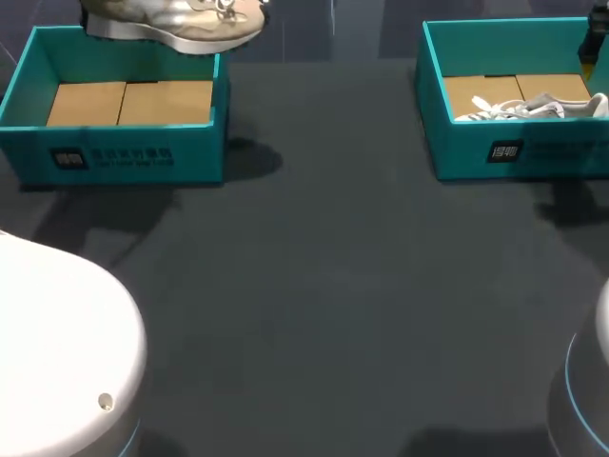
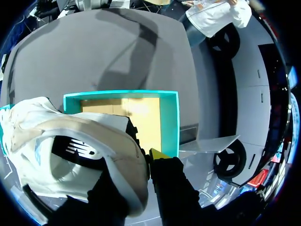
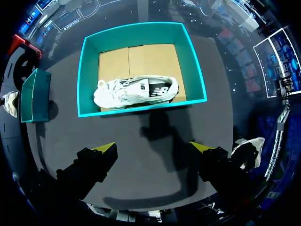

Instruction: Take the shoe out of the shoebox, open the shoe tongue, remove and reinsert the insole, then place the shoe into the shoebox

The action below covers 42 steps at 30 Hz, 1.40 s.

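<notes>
A white and beige shoe hangs above the far edge of the left teal shoebox, whose cardboard floor is bare. In the left wrist view my left gripper is shut on the heel collar of this shoe. One yellow fingertip shows outside the collar and the other is hidden by the shoe. The left shoebox lies below it. A second white shoe stands upright in the right teal shoebox. My right gripper hovers open high above the table, beside that box.
The right shoebox stands at the table's far right with its shoe inside. The white arm bases bulge in at the near corners. Dark tabletop stretches between the boxes and the near edge.
</notes>
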Each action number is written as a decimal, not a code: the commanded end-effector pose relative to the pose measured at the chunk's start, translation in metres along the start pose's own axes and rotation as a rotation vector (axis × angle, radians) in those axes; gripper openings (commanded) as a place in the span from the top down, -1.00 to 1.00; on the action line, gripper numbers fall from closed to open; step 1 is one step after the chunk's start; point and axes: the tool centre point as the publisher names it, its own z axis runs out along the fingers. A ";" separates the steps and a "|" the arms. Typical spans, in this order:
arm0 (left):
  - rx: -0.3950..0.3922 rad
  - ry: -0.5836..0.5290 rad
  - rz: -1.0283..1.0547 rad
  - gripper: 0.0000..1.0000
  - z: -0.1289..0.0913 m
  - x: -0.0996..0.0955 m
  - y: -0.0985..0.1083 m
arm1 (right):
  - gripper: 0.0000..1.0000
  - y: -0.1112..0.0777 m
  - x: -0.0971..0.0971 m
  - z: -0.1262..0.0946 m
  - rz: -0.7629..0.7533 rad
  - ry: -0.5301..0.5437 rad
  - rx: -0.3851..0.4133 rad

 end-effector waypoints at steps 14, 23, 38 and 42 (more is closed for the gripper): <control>-0.094 0.015 0.029 1.00 -0.022 -0.098 -0.141 | -1.00 0.000 0.000 0.000 0.000 -0.001 0.000; -0.129 0.013 0.078 1.00 -0.016 -0.137 -0.182 | -1.00 0.000 0.000 0.000 0.000 -0.001 0.000; -0.107 -0.024 0.058 1.00 0.007 -0.222 -0.251 | -1.00 0.000 0.000 0.000 0.000 -0.001 0.000; -0.119 -0.020 0.041 1.00 0.017 -0.245 -0.260 | -1.00 0.000 0.000 0.000 0.000 -0.001 0.000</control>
